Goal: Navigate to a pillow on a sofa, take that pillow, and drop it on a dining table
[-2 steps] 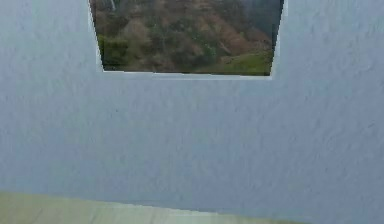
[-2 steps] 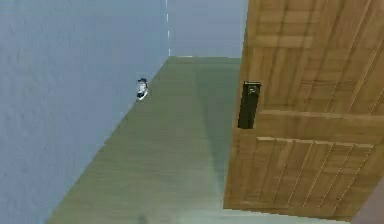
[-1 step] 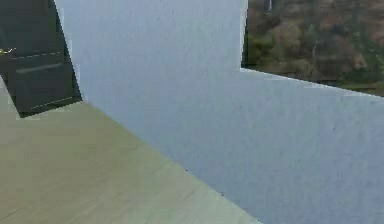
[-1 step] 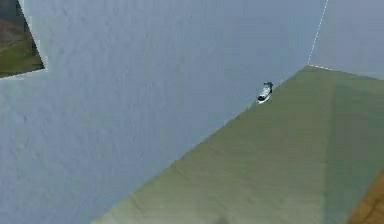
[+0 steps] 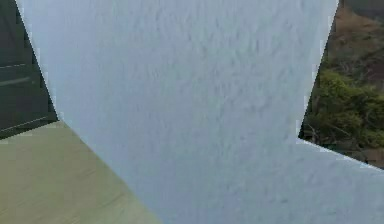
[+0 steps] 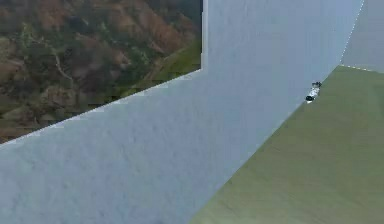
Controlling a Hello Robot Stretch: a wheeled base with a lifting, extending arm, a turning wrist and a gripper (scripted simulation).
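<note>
Blocked straight ahead by pale wall (image 5: 190,100), v. close. Bare floor (image 5: 50,185) at fwd view's lower left, reaching up to dark door (image 5: 18,70). Window opening (image 5: 352,90) at right, hillside beyond. Arm side: wall (image 6: 150,150) across left + centre, window opening (image 6: 90,50) upper left; free floor (image 6: 320,165) lower right, w/ small white-and-dark thing (image 6: 313,92) at wall base.

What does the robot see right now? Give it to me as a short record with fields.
ahead: pale textured wall, near
forward view's left: dark door
forward view's right: green hillside past the wall's edge
floor: olive-green floor
arm side view's upper left: window onto brown and green hills
arm side view's right: small white and dark blob at the wall's foot, too small to name
</note>
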